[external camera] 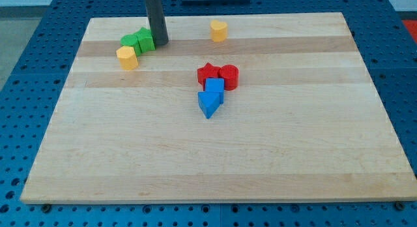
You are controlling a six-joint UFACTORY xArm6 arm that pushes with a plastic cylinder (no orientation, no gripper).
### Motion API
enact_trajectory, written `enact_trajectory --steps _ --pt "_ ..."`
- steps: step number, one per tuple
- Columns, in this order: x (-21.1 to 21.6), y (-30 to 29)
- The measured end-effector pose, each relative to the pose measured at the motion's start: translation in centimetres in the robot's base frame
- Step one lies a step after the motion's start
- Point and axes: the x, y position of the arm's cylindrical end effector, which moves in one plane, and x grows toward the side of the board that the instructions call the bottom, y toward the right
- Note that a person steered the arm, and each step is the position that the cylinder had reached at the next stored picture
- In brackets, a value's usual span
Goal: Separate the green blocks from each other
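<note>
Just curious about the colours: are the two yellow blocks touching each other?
No: one yellow block sits by the green blocks at the view's left, the other yellow block stands alone near the top.

one cam only, no 2nd view to overlap. looks down at a slant from the near edge of the wooden board [215,168], facing its far edge at the view's top. far enough to fit nearly the whole board w/ blue perforated table [26,90] showing round it.
</note>
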Motion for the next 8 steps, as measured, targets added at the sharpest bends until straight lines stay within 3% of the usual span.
enact_trajectory --steps 4,8 --pt "4.3 -1.3" --pt "-0.2 -5.1"
